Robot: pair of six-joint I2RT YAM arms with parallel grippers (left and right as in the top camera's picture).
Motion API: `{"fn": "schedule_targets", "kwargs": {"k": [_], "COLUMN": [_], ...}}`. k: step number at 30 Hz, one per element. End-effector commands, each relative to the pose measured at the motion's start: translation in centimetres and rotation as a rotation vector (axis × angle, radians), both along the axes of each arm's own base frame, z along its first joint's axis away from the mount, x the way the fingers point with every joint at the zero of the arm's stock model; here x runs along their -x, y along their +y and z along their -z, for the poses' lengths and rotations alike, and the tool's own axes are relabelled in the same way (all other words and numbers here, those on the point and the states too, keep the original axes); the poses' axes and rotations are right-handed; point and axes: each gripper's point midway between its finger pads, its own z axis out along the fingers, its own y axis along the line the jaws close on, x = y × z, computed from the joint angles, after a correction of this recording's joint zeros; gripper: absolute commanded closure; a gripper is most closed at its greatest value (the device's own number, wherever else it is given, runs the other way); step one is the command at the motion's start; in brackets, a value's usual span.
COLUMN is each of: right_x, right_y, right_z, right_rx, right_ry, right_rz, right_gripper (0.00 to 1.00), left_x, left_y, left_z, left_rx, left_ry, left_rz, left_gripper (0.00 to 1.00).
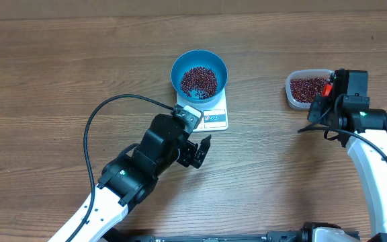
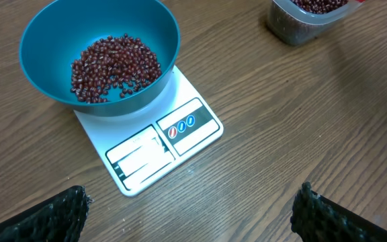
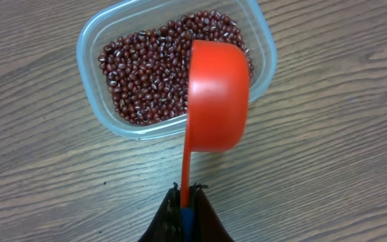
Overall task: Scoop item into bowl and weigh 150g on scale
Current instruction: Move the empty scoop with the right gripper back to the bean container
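Wood-grain counter [image 1: 59, 67] holds the bean tub [image 3: 96, 40] at far right, the right claw [image 3: 185, 202] pinching the red scoop [image 3: 217, 94] by its handle, cup over the beans [image 3: 146, 74], while the blue bowl [image 1: 180, 64] on the scale [image 1: 215, 117] sits well left, nearer the spread, empty left claw [image 2: 190, 212].

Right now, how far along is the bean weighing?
Done: the bowl sits on the scale with beans in it. In hand: the right gripper holds the red scoop over the tub. Left: further scoops maybe; the scale's display is unreadable here.
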Motion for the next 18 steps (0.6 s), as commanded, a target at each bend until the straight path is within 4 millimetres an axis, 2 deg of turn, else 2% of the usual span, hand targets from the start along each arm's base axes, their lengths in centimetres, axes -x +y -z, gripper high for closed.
{"fn": "schedule_targets", "kwargs": {"k": [1, 11, 15, 16, 17, 18], "right_x": [-0.1, -0.7, -1.0, -1.0, -1.1, -1.1], "right_y": [0.0, 0.0, 0.0, 0.0, 0.0, 0.0], "right_z": [-0.4, -0.8, -0.9, -1.0, -1.0, -1.0], "right_rx": [0.003, 0.017, 0.018, 0.018, 0.018, 0.019], "right_ry": [-0.017, -0.044, -0.056, -0.058, -0.061, -0.063], "right_rz": [-0.005, -0.025, -0.024, -0.024, -0.024, -0.025], "right_gripper": [0.96, 0.96, 0.76, 0.76, 0.82, 0.94], "left_x": [-0.5, -0.5, -0.5, -0.5, -0.5, -0.5], "left_y": [-0.1, -0.1, -0.1, -0.1, -0.1, -0.1], "left_z": [-1.1, -1.1, -1.1, -1.2, -1.1, -1.1], "left_rx": [0.012, 0.012, 0.012, 0.012, 0.012, 0.012], "left_ry": [-0.026, -0.026, -0.026, -0.026, -0.026, -0.026], "left_rz": [0.0, 0.0, 0.0, 0.0, 0.0, 0.0], "left_gripper": [0.01, 0.01, 0.01, 0.01, 0.01, 0.01]}}
